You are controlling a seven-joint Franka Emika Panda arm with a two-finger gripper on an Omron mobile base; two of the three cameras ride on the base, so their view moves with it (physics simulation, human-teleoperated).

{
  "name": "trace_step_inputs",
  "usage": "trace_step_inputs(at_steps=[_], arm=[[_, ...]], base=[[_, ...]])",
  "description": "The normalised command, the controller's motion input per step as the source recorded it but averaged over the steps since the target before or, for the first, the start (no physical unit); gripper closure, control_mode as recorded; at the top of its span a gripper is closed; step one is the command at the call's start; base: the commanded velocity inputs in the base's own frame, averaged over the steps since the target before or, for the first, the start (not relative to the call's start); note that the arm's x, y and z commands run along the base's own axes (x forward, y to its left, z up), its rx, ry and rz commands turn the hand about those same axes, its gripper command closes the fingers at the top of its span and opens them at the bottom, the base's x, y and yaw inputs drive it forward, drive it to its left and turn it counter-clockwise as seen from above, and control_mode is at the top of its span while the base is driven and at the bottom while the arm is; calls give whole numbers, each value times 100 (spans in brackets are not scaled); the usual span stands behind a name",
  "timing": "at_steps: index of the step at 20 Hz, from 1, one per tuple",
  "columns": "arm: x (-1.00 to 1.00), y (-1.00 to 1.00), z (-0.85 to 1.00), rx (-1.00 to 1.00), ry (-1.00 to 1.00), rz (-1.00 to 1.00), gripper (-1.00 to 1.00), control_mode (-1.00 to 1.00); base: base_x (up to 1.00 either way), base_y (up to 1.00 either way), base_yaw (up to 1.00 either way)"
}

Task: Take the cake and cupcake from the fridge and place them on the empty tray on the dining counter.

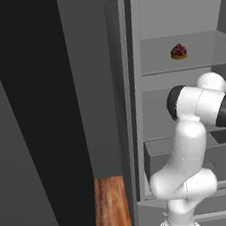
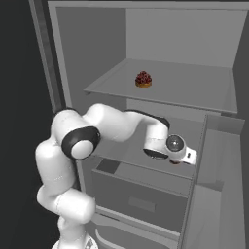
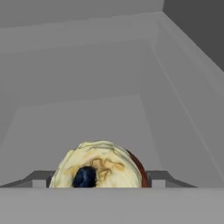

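Item: my end effector [image 3: 97,183]. Position: inside the fridge [image 2: 160,44], reached in over a lower shelf [image 2: 146,163]. State: fingers [image 3: 41,178] set on either side of the cupcake [image 3: 98,164], part closed, their pads against its sides; it looks gripped, though the lower contact is hidden at the frame's edge.

Item: cupcake. Cream top with a dark spot, brown side showing at right; sits between my fingers near the shelf's right wall.

Item: cake [image 2: 143,79]. Dark red top, upright on the upper shelf [image 2: 194,92], well apart from my hand, toward the shelf's left-middle.

Item: drawer [image 2: 141,194]. Below the lower shelf, grey.

Item: fridge door. Open.
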Motion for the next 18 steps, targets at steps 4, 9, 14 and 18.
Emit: trace_step_inputs(at_steps=[4, 9, 14, 18], arm=[[-98, 1, 54, -7, -28, 10, 100, -100], [-72, 12, 53, -8, -13, 16, 100, -100], [-37, 16, 87, -9, 1, 19, 100, -100], [-22, 3, 100, -7, 24, 12, 100, -100]], base=[[0, 0, 0], [0, 0, 0], [0, 0, 0], [0, 0, 0]])
